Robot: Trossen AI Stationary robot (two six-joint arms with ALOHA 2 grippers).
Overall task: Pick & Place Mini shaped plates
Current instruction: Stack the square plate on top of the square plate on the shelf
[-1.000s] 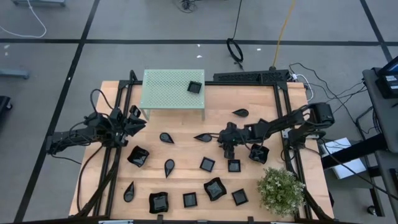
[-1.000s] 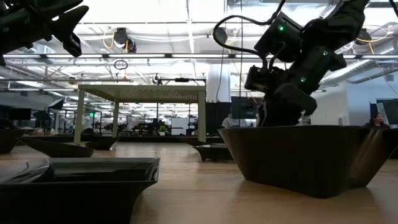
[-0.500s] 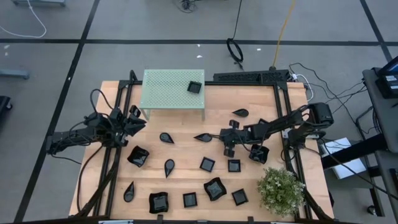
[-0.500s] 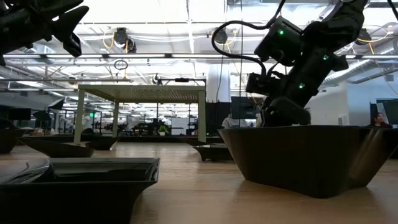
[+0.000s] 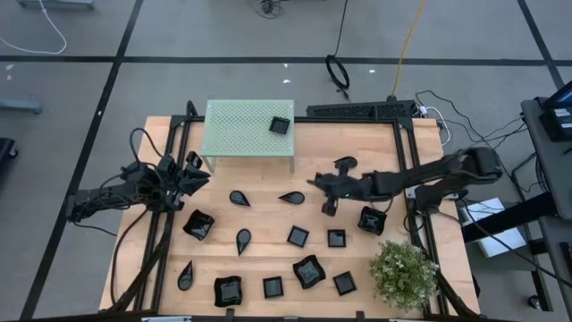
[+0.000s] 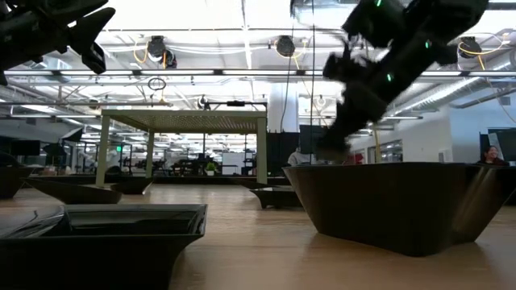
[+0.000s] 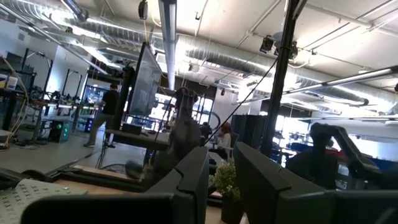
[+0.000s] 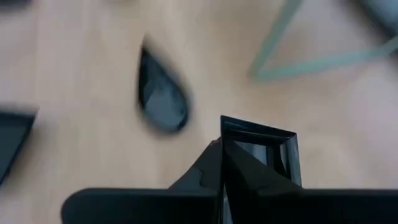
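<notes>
A small glossy black square plate (image 8: 260, 149) sat pinched by its rim in the closed right gripper (image 8: 222, 163), above the pale wooden table (image 5: 268, 179) near the green perforated platform (image 5: 241, 130). It looked light, stiff, slippery; a rim hold seemed best. Left gripper (image 5: 190, 173) waited, state unclear.

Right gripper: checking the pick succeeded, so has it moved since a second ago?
Yes. The right gripper, shut on a small square plate, has shifted toward the green platform, away from the plant.
</notes>
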